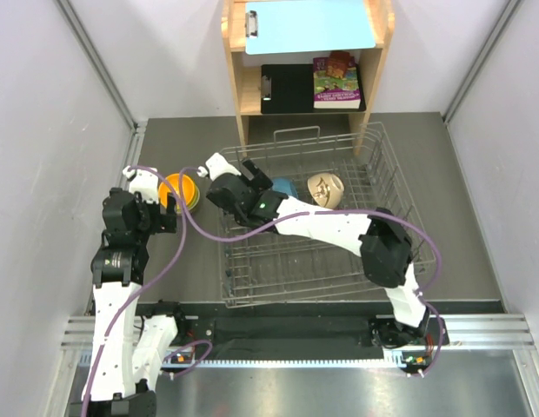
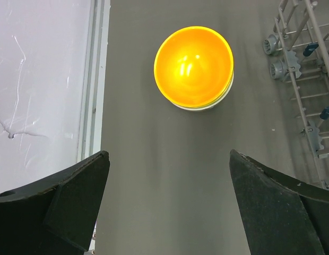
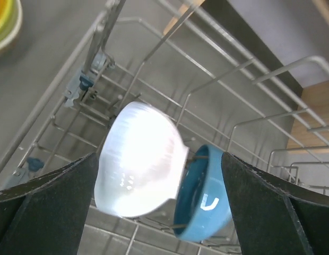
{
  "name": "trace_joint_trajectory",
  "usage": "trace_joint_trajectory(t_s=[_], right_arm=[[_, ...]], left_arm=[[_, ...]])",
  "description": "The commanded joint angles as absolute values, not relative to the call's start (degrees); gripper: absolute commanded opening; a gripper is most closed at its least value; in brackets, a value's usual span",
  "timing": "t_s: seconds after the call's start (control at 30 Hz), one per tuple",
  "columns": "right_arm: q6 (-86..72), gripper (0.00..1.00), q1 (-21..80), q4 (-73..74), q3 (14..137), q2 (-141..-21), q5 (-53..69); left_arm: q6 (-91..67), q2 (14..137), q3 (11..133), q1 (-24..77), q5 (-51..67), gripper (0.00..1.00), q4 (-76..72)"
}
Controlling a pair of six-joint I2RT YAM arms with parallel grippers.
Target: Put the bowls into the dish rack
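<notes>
The silver wire dish rack [image 1: 339, 261] lies right of centre. A blue bowl [image 3: 204, 199] stands on edge between its prongs, and also shows in the top view [image 1: 285, 188]. A white bowl [image 3: 140, 159], blurred, tips against the blue one between the spread fingers of my right gripper [image 3: 159, 155], which is open over the rack's far left [image 1: 255, 193]. A beige speckled bowl [image 1: 324, 188] stands in the rack further right. An orange bowl [image 2: 193, 66] tops a stack on the table with lime green and pale rims below. My left gripper [image 2: 168, 154] is open and empty just short of that stack.
A wooden shelf unit [image 1: 304, 61] with a blue clipboard and a book stands behind the rack. The rack's left side with its rollers [image 2: 308, 79] runs right of the stack. A wall rail [image 2: 95, 79] runs on the left.
</notes>
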State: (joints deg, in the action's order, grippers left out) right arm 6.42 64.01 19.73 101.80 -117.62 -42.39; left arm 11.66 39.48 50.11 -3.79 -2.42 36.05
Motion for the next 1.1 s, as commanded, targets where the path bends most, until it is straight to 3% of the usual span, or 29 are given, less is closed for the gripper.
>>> trace_joint_trajectory(t_s=[0.0, 0.37, 0.6, 1.07], right_arm=[[6.33, 0.98, 66.36, 18.02, 100.29, -110.22, -39.64], [10.98, 0.99, 65.04, 15.47, 102.3, -103.89, -43.85], [12.75, 0.99, 58.19, 14.41, 103.71, -100.11, -44.91], [9.76, 0.98, 50.89, 14.68, 95.19, -91.41, -38.41]], left_arm=[[12.74, 39.37, 51.15, -3.87, -1.58, 0.99, 34.89], [17.49, 48.67, 50.98, -3.87, -7.28, 0.99, 31.74], [19.6, 56.5, 50.1, -3.87, -13.09, 0.99, 24.62], [20.57, 76.02, 54.22, -7.56, -4.22, 0.99, 12.57]])
